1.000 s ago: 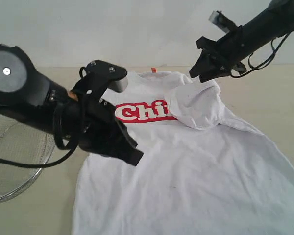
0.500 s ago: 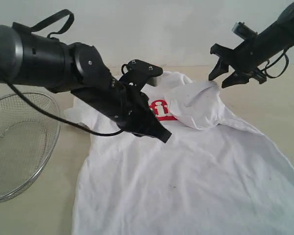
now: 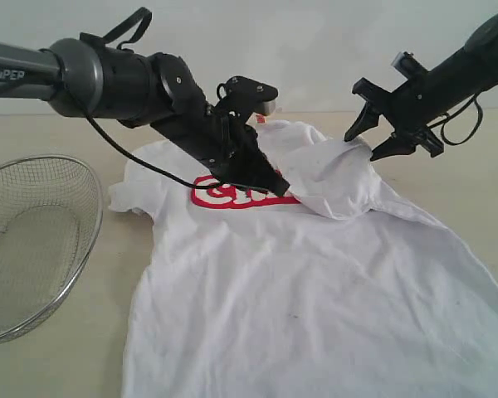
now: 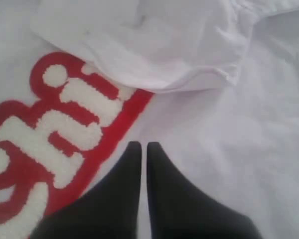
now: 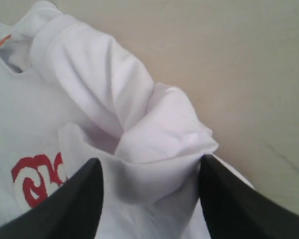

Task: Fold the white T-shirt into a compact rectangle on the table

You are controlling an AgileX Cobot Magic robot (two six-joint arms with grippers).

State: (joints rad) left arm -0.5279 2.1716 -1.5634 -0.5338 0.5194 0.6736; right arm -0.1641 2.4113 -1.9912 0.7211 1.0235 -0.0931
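The white T-shirt (image 3: pixel 315 282) lies front up in the middle of the table (image 3: pixel 473 157), long axis running from the collar at the far edge to the hem at the near edge. One sleeve (image 3: pixel 336 178) is folded over the chest, covering the end of the red band (image 3: pixel 203 195), whose white lettering starts with "C". The left arm, marked "PiPER" (image 3: pixel 8 73), slants down over the band, and the left gripper (image 3: pixel 278 189) is closed and empty. The right gripper (image 3: pixel 362 147) is spread wide astride the bunched sleeve, gripping nothing

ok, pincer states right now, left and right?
Left pincer: closed, empty, over the white T-shirt.
Right pincer: open, holding nothing, by the folded sleeve.
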